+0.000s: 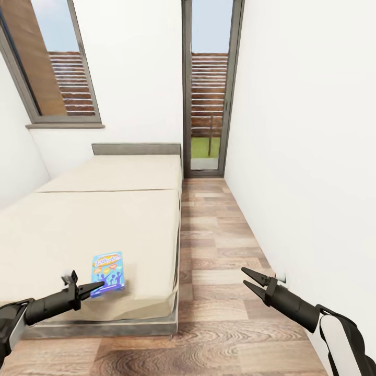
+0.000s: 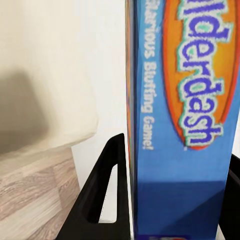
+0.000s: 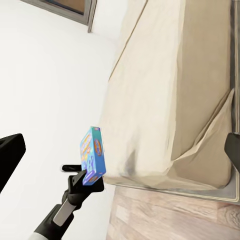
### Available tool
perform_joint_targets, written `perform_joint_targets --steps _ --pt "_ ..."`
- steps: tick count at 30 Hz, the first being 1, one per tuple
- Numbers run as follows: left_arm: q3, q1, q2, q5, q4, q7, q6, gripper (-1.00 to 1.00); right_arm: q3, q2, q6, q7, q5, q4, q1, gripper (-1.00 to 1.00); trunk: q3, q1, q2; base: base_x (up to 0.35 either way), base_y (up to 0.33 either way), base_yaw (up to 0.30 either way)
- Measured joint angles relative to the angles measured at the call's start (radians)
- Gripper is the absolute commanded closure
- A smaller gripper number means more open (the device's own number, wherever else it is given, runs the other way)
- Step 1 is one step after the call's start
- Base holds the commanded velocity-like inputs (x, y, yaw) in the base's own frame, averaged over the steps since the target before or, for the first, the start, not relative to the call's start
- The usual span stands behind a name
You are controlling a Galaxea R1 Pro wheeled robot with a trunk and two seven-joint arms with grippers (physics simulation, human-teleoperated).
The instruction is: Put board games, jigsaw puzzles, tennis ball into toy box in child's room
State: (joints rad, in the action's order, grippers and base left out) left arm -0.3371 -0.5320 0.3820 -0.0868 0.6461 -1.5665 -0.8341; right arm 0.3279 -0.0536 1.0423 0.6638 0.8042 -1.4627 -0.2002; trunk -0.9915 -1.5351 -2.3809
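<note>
— What's the left gripper [image 1: 96,286] got?
— Its fingers [image 2: 107,192] pinch the blue board game [image 1: 107,273], lifted just above the bed [image 1: 78,224], near its foot corner.
— The right gripper [image 1: 249,279]?
— Spread apart, holding nothing, over the wooden floor [image 1: 219,235].

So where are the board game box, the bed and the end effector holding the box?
board game box [image 1: 107,273]: head view, blue front cover.
bed [image 1: 78,224]: head view, bare beige mattress top.
left end effector [image 1: 93,286]: head view, between its fingertips at the box's lower edge.
</note>
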Motion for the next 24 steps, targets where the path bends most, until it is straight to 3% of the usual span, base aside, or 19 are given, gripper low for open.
perform_joint_targets --steps 12,21,24 --pt "0.001 -0.015 0.068 0.002 0.001 0.000 -0.002 1.00 -0.002 0.000 0.000 0.000 -0.001 -0.001 0.000 -1.00 0.038 0.046 0.084 0.000 0.000 0.000" --pt "0.001 -0.019 0.094 0.001 0.002 0.000 -0.004 1.00 -0.002 0.000 0.000 -0.001 0.000 -0.004 0.000 -1.00 0.066 0.081 0.147 0.000 0.000 0.000" --pt "0.001 -0.027 0.121 0.001 0.003 0.000 -0.015 1.00 0.001 -0.001 0.000 0.001 0.001 -0.006 0.000 -1.00 0.075 0.092 0.168 0.000 0.000 0.000"
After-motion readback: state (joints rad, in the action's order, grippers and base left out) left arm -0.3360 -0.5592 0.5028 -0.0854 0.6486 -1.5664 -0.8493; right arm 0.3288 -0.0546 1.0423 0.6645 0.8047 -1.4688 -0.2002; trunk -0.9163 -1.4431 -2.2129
